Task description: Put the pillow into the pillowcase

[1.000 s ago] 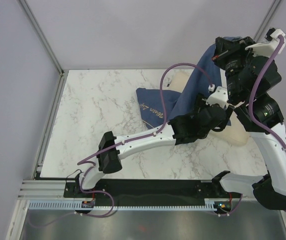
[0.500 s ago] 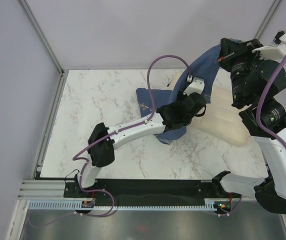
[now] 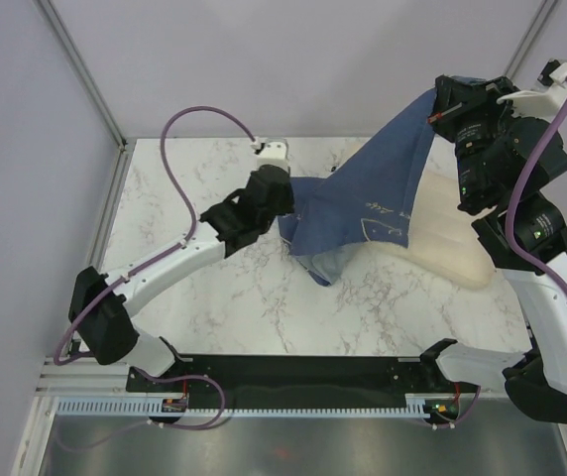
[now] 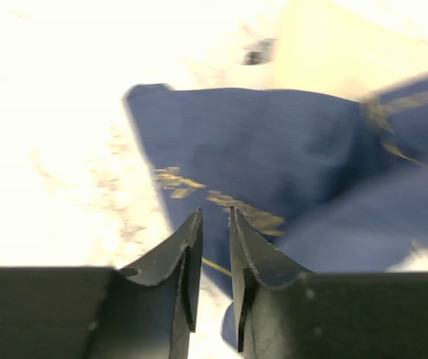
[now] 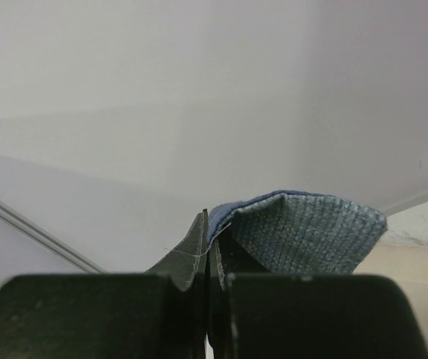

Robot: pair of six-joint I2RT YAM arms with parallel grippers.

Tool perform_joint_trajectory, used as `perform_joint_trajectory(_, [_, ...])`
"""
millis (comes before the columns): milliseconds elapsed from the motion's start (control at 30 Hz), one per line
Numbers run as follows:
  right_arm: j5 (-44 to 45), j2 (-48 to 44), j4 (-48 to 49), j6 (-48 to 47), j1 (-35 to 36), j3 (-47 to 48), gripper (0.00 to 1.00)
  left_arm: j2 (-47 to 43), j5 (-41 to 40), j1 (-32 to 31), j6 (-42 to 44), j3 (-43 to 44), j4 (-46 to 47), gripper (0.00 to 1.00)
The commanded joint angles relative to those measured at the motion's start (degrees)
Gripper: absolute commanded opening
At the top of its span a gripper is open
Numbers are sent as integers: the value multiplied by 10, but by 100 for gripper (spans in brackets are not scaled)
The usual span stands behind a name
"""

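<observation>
From above, the right pincer (image 3: 436, 109) is at the upper right of the frame, clamped on a corner of the large dark blue fabric pillowcase with cream lettering (image 3: 368, 193). The cloth hangs from it down to the white marbled bench (image 3: 184, 208) at centre. The cream quilted rectangular pillow (image 3: 447, 243) lies right of centre, partly under the cloth. The left pincer (image 3: 285, 210) is at the pillowcase's left edge.

In the left wrist view, the left pincer (image 4: 212, 239) shows a narrow gap with nothing between; the pillowcase (image 4: 274, 149) lies beyond it.

In the right wrist view, the right pincer (image 5: 208, 228) pinches a grey-blue fold of pillowcase (image 5: 307, 232).
</observation>
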Motion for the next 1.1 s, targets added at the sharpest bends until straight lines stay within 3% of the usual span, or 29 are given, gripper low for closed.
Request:
perform_joint_trajectory(0, [-9, 3, 10, -4, -1, 8, 0, -37, 112, 63, -41, -53, 65, 30])
perform_joint_trajectory(133, [-12, 16, 5, 2, 0, 5, 0, -19, 140, 61, -6, -29, 43, 67])
perform_joint_trajectory(233, [-4, 28, 5, 1, 0, 2, 0, -29, 185, 59, -3, -37, 50, 75])
perform_joint_trajectory(333, [4, 47, 5, -9, 0, 2, 1, -69, 185, 36, -3, -70, 56, 75])
perform_joint_trajectory(567, [28, 75, 5, -4, 0, -8, 1, -135, 185, -82, -3, -87, 56, 75])
perform_joint_trajectory(800, [62, 99, -12, -8, 5, 7, 0, -74, 194, -168, 4, -29, 76, 77])
perform_joint_trajectory(833, [68, 101, -14, -11, 9, 9, 0, -61, 48, -171, 67, -20, 84, 100])
perform_joint_trajectory(1067, [96, 106, -15, -39, 28, 19, 0, 79, -20, -194, 61, 137, 40, 100])
